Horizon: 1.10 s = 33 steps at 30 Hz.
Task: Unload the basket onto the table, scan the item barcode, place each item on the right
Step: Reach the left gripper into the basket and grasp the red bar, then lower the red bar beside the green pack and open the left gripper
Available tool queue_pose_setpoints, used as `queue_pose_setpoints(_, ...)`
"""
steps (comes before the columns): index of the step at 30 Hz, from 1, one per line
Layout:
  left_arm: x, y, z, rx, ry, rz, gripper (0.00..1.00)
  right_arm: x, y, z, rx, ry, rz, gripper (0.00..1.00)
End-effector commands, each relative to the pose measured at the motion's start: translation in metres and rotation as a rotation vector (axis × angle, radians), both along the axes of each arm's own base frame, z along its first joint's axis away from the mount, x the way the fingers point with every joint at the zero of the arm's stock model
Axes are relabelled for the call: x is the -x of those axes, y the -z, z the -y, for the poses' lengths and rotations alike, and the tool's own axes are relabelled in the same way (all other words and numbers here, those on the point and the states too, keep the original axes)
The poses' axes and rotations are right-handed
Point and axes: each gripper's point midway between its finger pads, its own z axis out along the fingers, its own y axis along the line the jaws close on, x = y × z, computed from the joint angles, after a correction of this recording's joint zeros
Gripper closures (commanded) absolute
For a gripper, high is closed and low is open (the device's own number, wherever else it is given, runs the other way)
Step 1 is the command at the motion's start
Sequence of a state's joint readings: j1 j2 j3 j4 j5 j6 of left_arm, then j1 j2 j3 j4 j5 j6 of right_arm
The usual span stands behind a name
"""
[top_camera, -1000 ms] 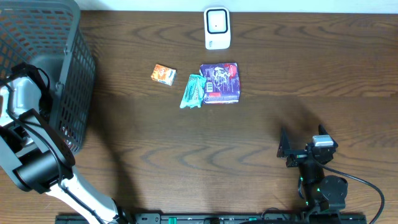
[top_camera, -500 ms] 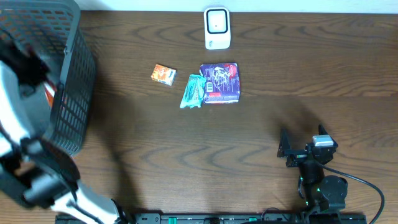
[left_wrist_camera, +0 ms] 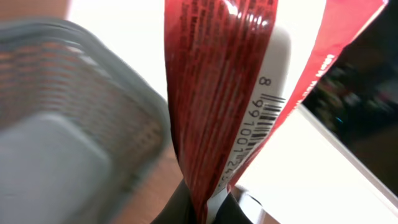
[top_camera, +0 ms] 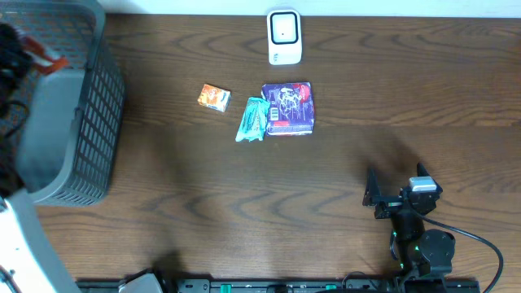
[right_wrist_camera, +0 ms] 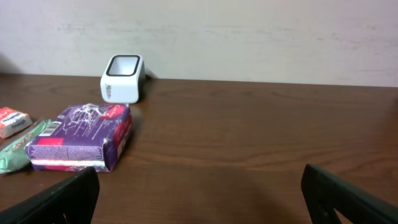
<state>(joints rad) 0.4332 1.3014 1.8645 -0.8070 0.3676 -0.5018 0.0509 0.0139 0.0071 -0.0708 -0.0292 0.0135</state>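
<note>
Resembles a mock shop checkout, arranged on a test bench. Suggested by a small white box-shaped barcode scanner [top_camera: 284, 37] standing at the far edge of a dark brown wooden table [top_camera: 326, 179], a grey plastic mesh shopping basket [top_camera: 102, 106] at the left side, and small packaged goods between them: an orange carton [top_camera: 214, 98], a green wrapper [top_camera: 251, 120], a purple packet [top_camera: 288, 108]. Behind, a plain pale wall [right_wrist_camera: 249, 37].

Dark wood table [top_camera: 326, 179], pale wall [right_wrist_camera: 249, 37] behind

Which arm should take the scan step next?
Left. The left gripper is shut on the red packet, barcode showing. The right gripper is open and empty, across the table from the scanner.
</note>
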Motion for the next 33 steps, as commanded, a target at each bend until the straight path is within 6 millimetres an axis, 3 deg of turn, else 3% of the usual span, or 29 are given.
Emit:
queue_pose_setpoints(1,-0.009,-0.005,0.061,-0.034,0.211,0.016,0.93,0.000,0.001,0.001,0.011,0.001,-0.001,0.01)
queue_pose_setpoints(4,-0.021,0.009,0.115,-0.126,0.405,-0.012,0.93,0.000,0.001,0.001,0.011,0.001,-0.001,0.01)
queue_pose_setpoints(8,-0.037,0.047,0.180,-0.160,0.609,-0.102,0.92,0.000,0.001,0.001,0.010,0.001,-0.001,0.01)
queue_pose_setpoints(13,-0.058,0.122,0.221,-0.190,0.689,-0.337,0.92,0.000,0.001,0.001,0.010,0.000,-0.001,0.01)
queue_pose_setpoints(18,-0.070,0.209,0.240,-0.236,0.700,-0.610,0.92,0.000,0.001,0.001,0.010,0.000,-0.001,0.01)
queue_pose_setpoints(21,-0.078,0.261,0.237,-0.310,0.652,-0.768,0.93,0.000,0.001,0.001,0.011,0.001,-0.001,0.01)
queue_pose_setpoints(27,-0.091,0.341,0.235,-0.364,0.627,-0.959,0.88,0.000,0.001,0.001,0.011,0.001,-0.001,0.01)
queue_pose_setpoints(31,-0.093,0.369,0.235,-0.364,0.631,-1.016,0.74,0.000,0.001,0.001,0.011,0.001,-0.001,0.01)
queue_pose_setpoints(32,-0.094,0.371,0.236,-0.364,0.631,-1.019,0.63,0.000,0.001,0.001,0.011,0.001,-0.001,0.01)
queue_pose_setpoints(33,-0.094,0.371,0.236,-0.364,0.631,-1.019,0.44,0.000,0.001,0.001,0.011,0.001,-0.001,0.01)
